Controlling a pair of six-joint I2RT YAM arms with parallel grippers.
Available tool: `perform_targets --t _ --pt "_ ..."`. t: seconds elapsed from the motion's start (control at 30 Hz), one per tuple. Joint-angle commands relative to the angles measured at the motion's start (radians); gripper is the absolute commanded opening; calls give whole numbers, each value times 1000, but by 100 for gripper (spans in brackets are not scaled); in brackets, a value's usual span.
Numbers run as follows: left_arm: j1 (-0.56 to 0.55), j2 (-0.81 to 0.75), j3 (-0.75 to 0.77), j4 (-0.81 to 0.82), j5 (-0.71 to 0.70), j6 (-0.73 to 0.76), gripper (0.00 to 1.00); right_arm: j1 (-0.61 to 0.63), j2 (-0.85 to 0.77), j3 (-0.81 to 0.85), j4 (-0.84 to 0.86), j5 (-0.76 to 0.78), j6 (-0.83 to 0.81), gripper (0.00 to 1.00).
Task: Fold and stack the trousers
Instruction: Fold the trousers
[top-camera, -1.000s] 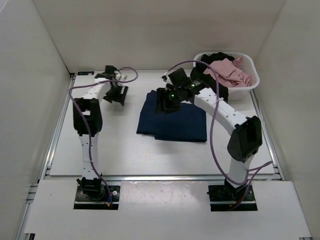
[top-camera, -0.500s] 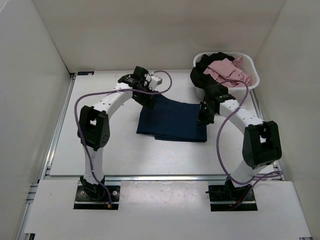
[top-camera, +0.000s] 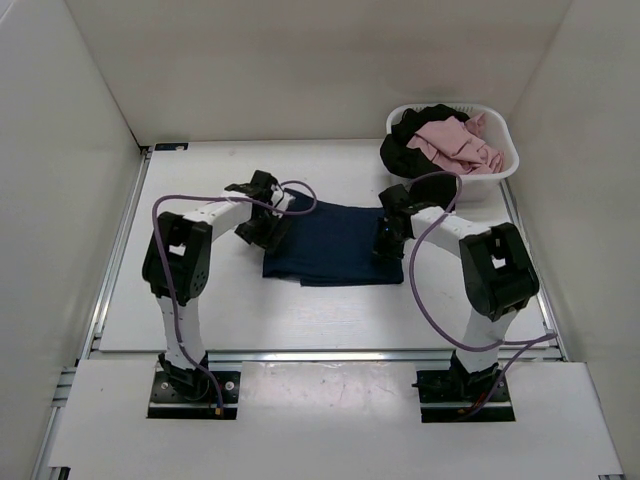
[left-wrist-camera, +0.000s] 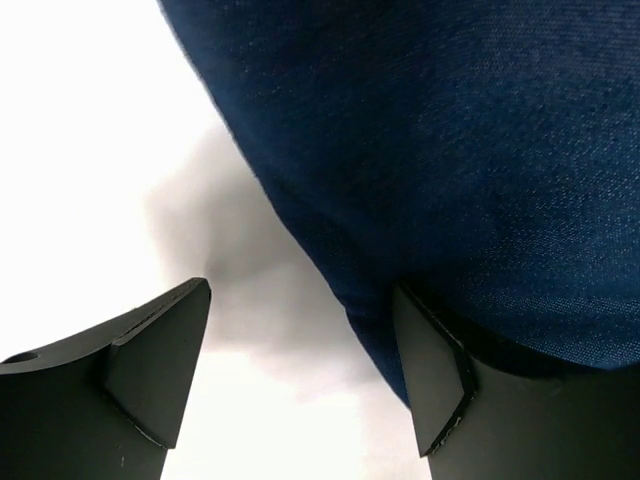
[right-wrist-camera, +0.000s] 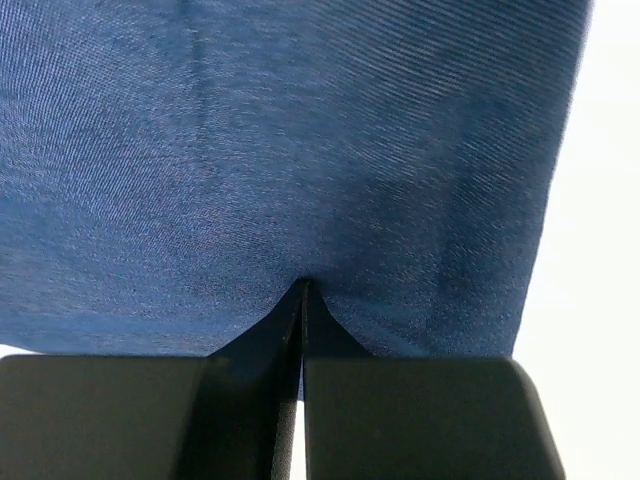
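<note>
The trousers (top-camera: 335, 243) lie as a folded navy denim rectangle in the middle of the table. My left gripper (top-camera: 268, 228) is low at their left edge and open. In the left wrist view the trousers (left-wrist-camera: 450, 150) have their edge just inside the right finger (left-wrist-camera: 440, 380), while the left finger (left-wrist-camera: 150, 375) is over bare table. My right gripper (top-camera: 386, 238) is at the right edge. In the right wrist view my right gripper (right-wrist-camera: 302, 292) is shut, its tips pressed into the trousers (right-wrist-camera: 300, 130); nothing shows between the jaws.
A white basket (top-camera: 508, 166) stands at the back right, holding a pink garment (top-camera: 455, 143) and a black garment (top-camera: 405, 150) that hangs over its left rim. White walls close in the table on three sides.
The right gripper has shut and settled at the right edge of the trousers. The left arm shifted a little, to the left edge. The trousers slid slightly left.
</note>
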Motion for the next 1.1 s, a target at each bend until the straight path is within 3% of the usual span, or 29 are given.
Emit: perform_targets --t 0.0,0.2,0.47,0.5,0.57,0.6,0.63,0.67,0.7,0.8,0.9,0.97,1.07 --pt "45 -86 -149 -23 -107 4 84 59 42 8 89 -47 74 2" --pt "134 -179 -225 -14 -138 33 84 114 100 77 141 -112 142 0" --pt "206 -242 -112 -14 -196 107 86 153 1 149 107 -110 214 2" --pt "218 -260 -78 -24 -196 107 87 153 -24 163 84 -89 214 5" --pt "218 -285 -41 -38 -196 134 90 153 -108 205 -4 -6 176 23" --pt "227 -319 -6 -52 -196 134 92 153 -139 224 -40 29 157 37" --pt "227 -337 13 -52 -196 145 100 153 -203 244 -113 66 134 54" --pt "241 -359 31 -63 -196 145 100 153 -234 294 -156 100 113 83" --pt "253 -382 49 -73 -196 145 100 124 -261 322 -198 126 63 99" --pt "279 -483 146 -104 -259 145 100 2 -340 437 -368 56 -52 99" --pt "308 -587 194 -159 -447 195 100 -148 -363 550 -575 -53 -149 99" --pt "347 -673 113 -169 -633 226 100 -224 -374 594 -713 -18 -183 99" --pt "442 -816 -48 -181 -682 249 100 -306 -421 589 -769 32 -223 99"
